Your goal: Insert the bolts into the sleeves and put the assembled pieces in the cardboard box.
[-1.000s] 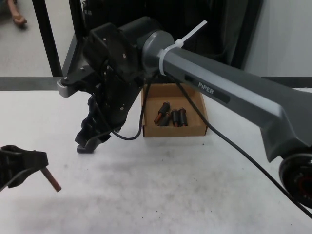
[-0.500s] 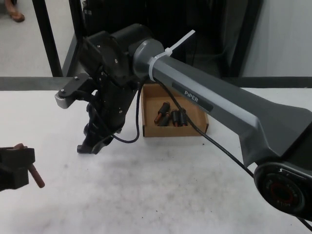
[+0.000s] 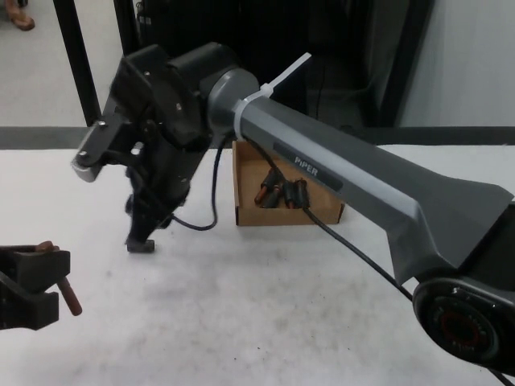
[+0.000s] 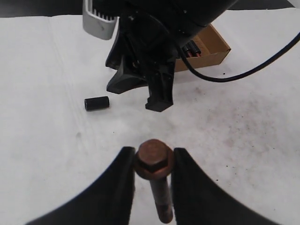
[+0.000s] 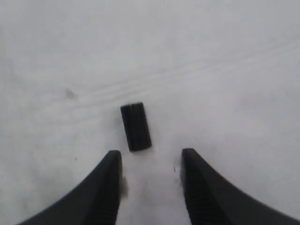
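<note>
My left gripper [image 4: 153, 161] is shut on a copper bolt [image 4: 159, 192], gripping it at the hexagonal head with the shaft hanging below; it is held well above the near left of the bench [image 3: 50, 281], where the bolt [image 3: 69, 297] sticks out. A black sleeve [image 5: 136, 126] lies flat on the white bench just ahead of my open right gripper [image 5: 151, 153], whose fingertips are close to the surface. From the left wrist, the sleeve [image 4: 97, 103] lies beside the right gripper [image 4: 140, 93]. The right gripper [image 3: 138, 237] points down left of the cardboard box [image 3: 286, 214].
The cardboard box [image 4: 213, 47] holds several assembled pieces [image 3: 282, 193] at the back middle. A black cable [image 3: 354, 253] trails from the right arm across the bench. Black frame posts [image 3: 76, 64] stand behind the bench's far edge.
The right arm shifted slightly and its wrist turned, the gripper staying over the bench left of the box. The left gripper with the bolt shifted slightly.
</note>
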